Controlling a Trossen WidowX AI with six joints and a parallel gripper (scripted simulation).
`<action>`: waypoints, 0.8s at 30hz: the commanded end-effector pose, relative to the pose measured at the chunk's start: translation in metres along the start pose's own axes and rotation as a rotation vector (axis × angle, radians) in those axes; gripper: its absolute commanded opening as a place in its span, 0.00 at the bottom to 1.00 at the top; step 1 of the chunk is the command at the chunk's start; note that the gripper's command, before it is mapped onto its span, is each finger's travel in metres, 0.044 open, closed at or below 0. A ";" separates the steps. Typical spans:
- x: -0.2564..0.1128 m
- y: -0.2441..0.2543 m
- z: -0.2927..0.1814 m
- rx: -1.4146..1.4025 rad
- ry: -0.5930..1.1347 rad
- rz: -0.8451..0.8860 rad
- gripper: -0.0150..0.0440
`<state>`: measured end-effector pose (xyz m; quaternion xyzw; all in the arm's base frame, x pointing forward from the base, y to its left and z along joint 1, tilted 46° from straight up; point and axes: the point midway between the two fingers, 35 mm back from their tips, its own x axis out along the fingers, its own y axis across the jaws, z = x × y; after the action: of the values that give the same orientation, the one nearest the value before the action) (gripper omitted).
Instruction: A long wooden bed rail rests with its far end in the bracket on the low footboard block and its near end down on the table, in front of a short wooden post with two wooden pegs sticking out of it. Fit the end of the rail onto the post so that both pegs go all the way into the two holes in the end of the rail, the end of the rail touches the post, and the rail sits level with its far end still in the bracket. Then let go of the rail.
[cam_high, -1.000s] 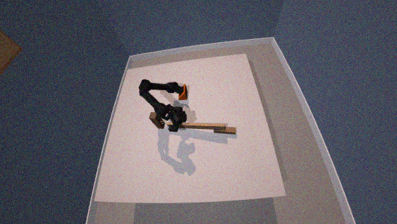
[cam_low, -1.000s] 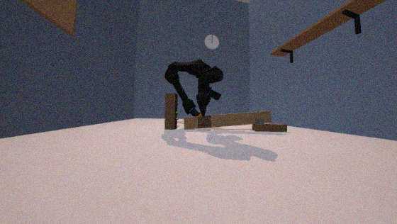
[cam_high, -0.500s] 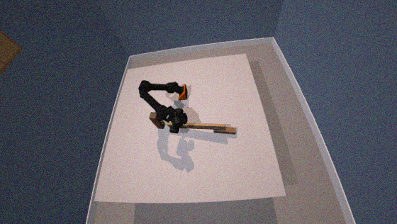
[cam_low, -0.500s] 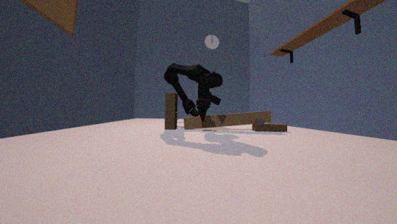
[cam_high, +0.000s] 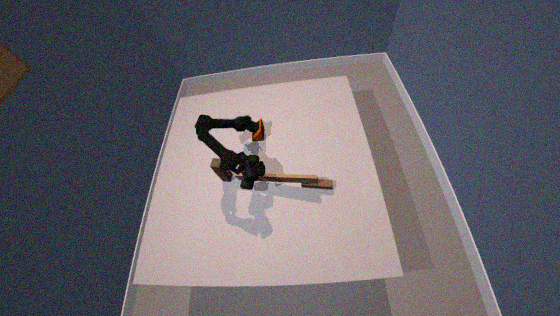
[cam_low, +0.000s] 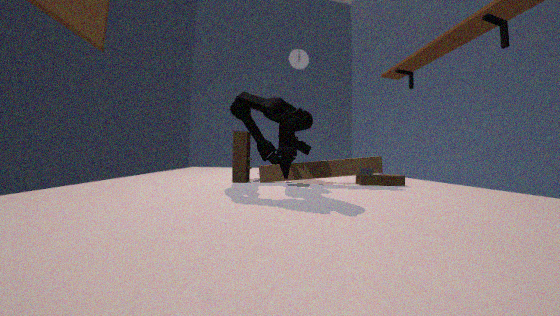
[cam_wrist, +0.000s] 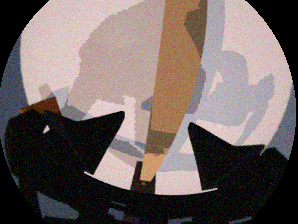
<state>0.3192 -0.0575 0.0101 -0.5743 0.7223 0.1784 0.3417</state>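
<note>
The wooden rail slopes down from the footboard block to the table. In the exterior view its near end is low, with a gap before the upright post. My gripper is open, pointing down, with a finger on each side of the rail near its low end. In the exterior view one fingertip shows in front of the rail, close to the table; the other is hidden. The arm hides the rail's near end in the top view. The pegs and holes are too small to make out.
The orange arm base stands on the white table behind the rail. The arm folds high over the post side. A wall shelf and a clock are on the walls, away from the work.
</note>
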 end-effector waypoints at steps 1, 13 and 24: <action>0.003 0.000 0.000 -0.007 0.004 -0.002 0.87; 0.003 0.000 0.000 -0.007 0.004 -0.002 0.33; 0.003 0.000 0.000 -0.007 0.004 -0.002 0.25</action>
<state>0.3185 -0.0593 0.0083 -0.5753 0.7219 0.1791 0.3403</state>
